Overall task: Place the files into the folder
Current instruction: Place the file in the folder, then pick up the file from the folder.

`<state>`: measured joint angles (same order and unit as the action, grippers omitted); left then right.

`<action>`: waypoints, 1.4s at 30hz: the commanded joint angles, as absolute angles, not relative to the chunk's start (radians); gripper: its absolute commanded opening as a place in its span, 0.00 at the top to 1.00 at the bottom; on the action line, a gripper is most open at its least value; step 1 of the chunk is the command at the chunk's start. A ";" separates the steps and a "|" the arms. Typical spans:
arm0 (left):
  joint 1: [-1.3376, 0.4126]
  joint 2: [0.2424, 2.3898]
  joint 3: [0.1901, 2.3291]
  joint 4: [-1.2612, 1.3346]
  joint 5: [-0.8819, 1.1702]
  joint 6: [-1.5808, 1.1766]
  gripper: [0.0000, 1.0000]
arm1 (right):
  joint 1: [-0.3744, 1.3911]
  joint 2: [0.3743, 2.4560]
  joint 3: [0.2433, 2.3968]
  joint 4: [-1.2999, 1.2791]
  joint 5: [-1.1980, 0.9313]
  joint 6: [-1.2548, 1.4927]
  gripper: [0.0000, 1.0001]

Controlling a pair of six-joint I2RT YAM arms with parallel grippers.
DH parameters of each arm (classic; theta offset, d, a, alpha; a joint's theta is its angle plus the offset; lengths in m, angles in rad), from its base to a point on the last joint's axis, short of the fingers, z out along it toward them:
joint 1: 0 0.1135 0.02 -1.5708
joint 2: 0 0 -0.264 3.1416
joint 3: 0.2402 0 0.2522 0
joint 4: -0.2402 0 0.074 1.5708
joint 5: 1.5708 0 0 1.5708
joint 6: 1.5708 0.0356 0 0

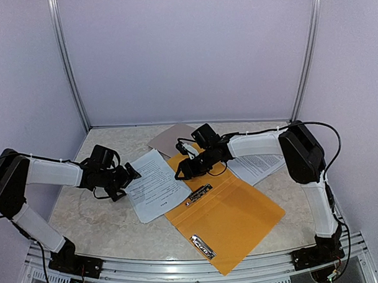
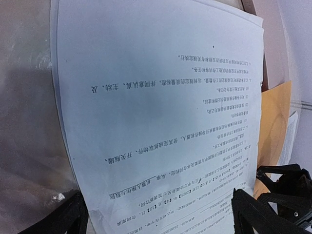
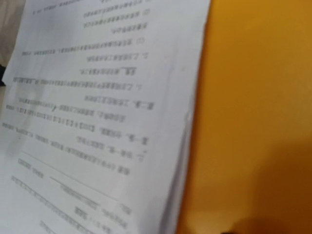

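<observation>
Lying flat on mottled, stone-patterned bench: thin white files printed with fine black text, right margin overlapping the smooth orange folder, spread open with two metal clips on its inner face. Left tool at sheets' left edge, fingers spread fully wide, gripping nothing. Right tool low over folder's top-left corner beside the sheets; how far open, cannot tell.
</observation>
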<state>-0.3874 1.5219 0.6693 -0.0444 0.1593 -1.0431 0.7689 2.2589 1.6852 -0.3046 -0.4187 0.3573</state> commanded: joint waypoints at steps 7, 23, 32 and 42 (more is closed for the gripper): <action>-0.439 1.601 0.642 -0.142 0.094 -1.103 0.01 | 0.762 2.270 1.623 -0.276 -0.481 0.409 0.48; -0.445 1.595 0.629 -0.143 0.072 -1.097 0.01 | 0.763 2.298 1.563 -0.135 -0.620 0.532 0.53; -0.446 1.597 0.621 -0.137 0.067 -1.098 0.01 | 0.761 2.304 1.538 -0.042 -0.670 0.610 0.55; -0.445 1.584 0.607 -0.143 0.058 -1.099 0.01 | 0.758 2.263 1.542 -0.081 -0.575 0.595 0.60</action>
